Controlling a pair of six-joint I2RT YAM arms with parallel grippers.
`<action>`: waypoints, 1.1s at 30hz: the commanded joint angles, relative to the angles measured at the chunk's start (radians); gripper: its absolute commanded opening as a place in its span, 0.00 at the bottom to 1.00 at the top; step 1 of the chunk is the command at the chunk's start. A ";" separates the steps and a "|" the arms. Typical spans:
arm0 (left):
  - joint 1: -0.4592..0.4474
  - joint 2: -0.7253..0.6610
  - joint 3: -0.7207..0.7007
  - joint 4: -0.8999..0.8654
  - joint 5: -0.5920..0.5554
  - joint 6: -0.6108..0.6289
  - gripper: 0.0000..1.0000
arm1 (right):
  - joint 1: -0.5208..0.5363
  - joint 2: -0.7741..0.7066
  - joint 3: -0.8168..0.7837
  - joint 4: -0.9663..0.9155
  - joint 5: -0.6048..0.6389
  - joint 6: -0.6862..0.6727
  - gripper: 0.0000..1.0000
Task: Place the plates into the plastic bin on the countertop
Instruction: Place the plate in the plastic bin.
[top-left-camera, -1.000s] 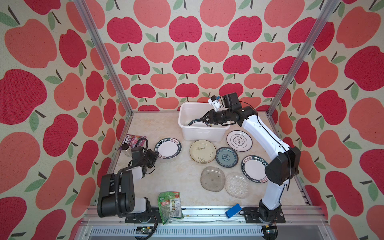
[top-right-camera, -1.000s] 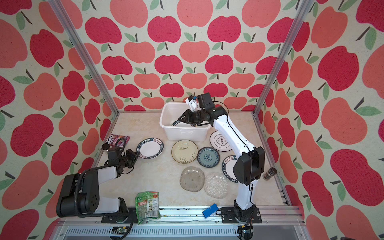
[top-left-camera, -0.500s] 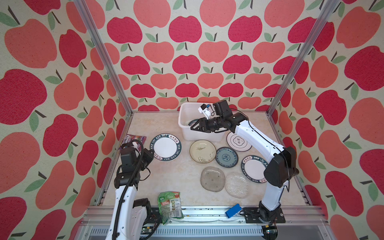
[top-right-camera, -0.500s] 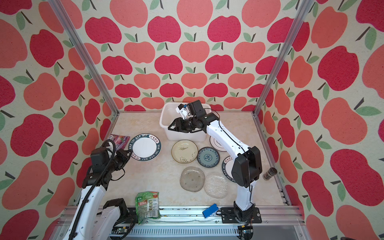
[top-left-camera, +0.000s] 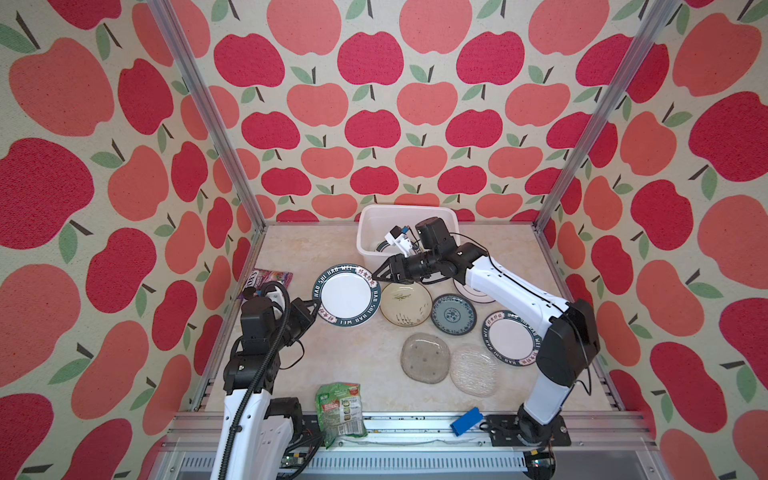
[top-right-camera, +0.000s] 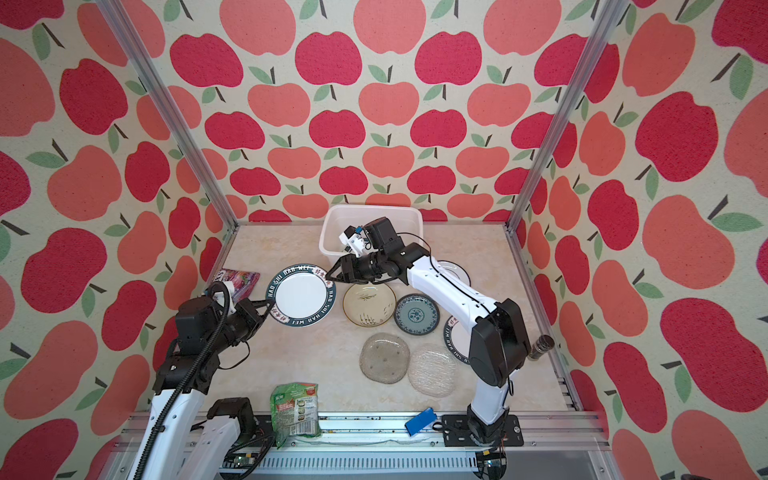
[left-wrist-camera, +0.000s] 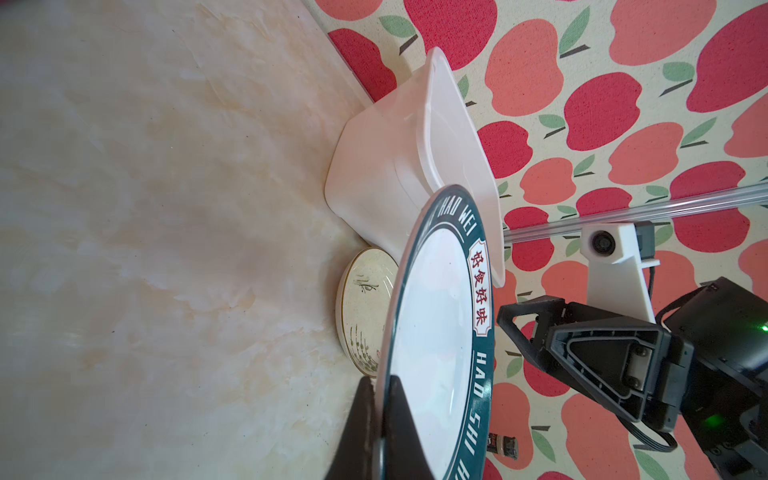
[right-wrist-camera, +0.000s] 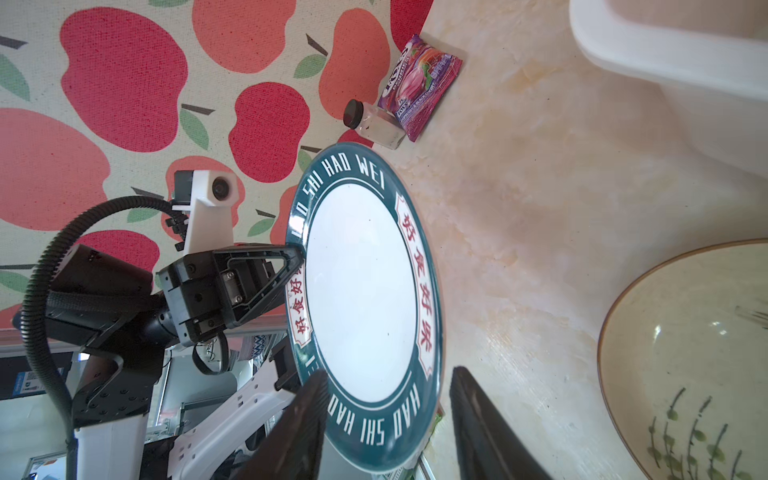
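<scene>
My left gripper (top-left-camera: 319, 309) (left-wrist-camera: 380, 386) is shut on the near rim of a white plate with a dark lettered rim (top-left-camera: 347, 296) (top-right-camera: 300, 298) (left-wrist-camera: 436, 324), holding it tilted above the countertop (top-left-camera: 332, 365). My right gripper (top-left-camera: 376, 275) (right-wrist-camera: 388, 372) is open, its jaws standing either side of that plate's (right-wrist-camera: 361, 307) far rim. Behind it is the plastic bin (top-left-camera: 407, 206) (left-wrist-camera: 386, 166), with a dark-rimmed plate (top-left-camera: 380, 248) partly visible inside. On the countertop lie cream (top-left-camera: 405, 303), blue patterned (top-left-camera: 453, 313), lettered (top-left-camera: 509, 338), grey glass (top-left-camera: 424, 358) and clear glass (top-left-camera: 473, 370) plates.
A white plate (top-left-camera: 467, 291) lies mostly hidden under my right arm. A green snack packet (top-left-camera: 340, 409) and a blue block (top-left-camera: 466, 420) sit at the front rail. A purple packet (top-left-camera: 268, 278) and a small jar (right-wrist-camera: 372, 124) lie by the left wall.
My left arm has raised the lettered plate off the countertop and carried it right. My right gripper came out of the bin toward the plate's far rim and opened wider.
</scene>
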 joint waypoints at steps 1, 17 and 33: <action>-0.047 -0.013 0.007 0.069 -0.024 -0.032 0.00 | 0.001 -0.047 -0.051 0.048 -0.008 0.028 0.51; -0.103 -0.069 0.007 0.027 -0.076 -0.029 0.00 | 0.001 -0.171 -0.148 0.028 0.137 -0.028 0.50; -0.112 -0.056 -0.025 0.117 -0.052 -0.058 0.00 | 0.011 -0.085 -0.134 0.124 0.008 0.030 0.49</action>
